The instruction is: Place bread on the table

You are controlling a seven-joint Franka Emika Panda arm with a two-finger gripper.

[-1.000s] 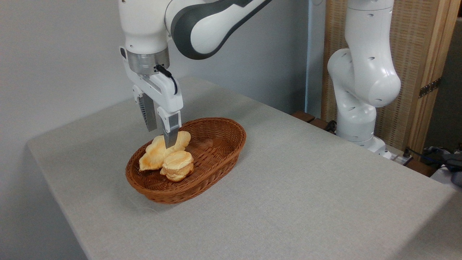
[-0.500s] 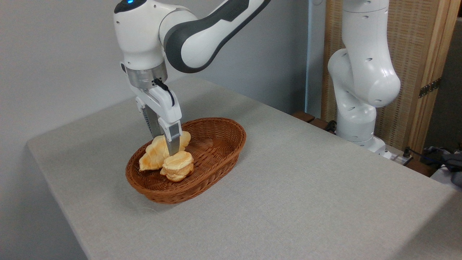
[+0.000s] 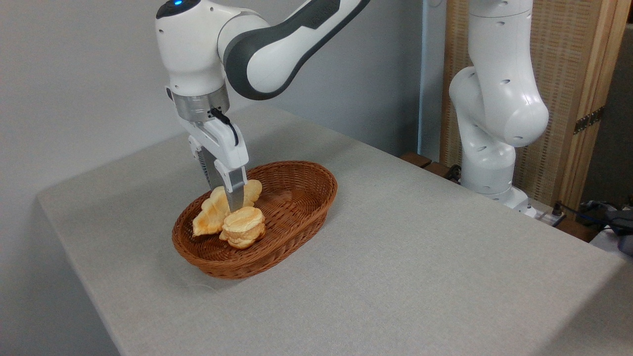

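Your end effector (image 3: 229, 197) reaches down into the left end of the wicker basket (image 3: 296, 207), fingers starting to close around the long golden bread (image 3: 211, 216). The bread sits tilted inside the basket, its left tip by the rim. The round bun (image 3: 242, 226) lies just beside it. The basket rests on the table (image 3: 420, 247).

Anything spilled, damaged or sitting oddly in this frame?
Nothing stands out. The bread and a small round bun lie inside the basket, the gripper is down at the bread, and the table shows no spill.
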